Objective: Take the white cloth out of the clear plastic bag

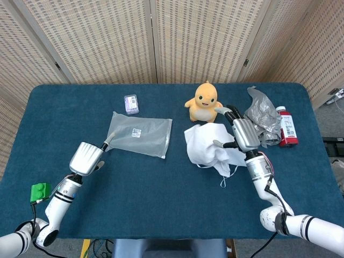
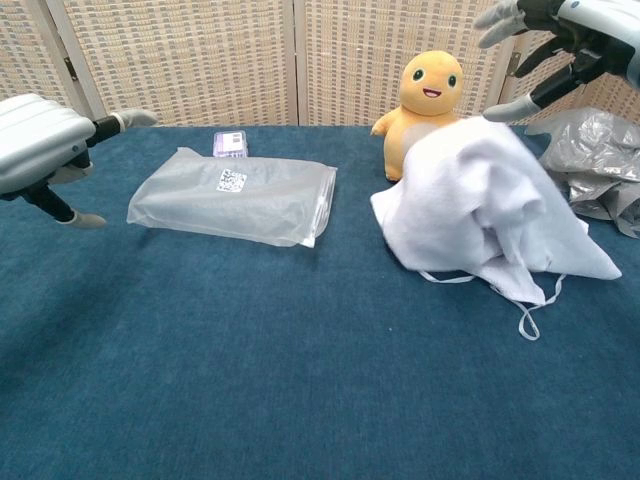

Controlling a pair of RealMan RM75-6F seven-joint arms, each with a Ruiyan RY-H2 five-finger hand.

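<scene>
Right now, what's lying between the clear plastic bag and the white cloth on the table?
Nothing: only bare blue tabletop separates the clear plastic bag from the white cloth. Both head and chest views show that strip bare.

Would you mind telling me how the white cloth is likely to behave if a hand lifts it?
The cloth lies crumpled in soft folds, so it would probably sag limply. Its thin straps trail loose and might drag or snag. It looks light for its bulk.
</scene>
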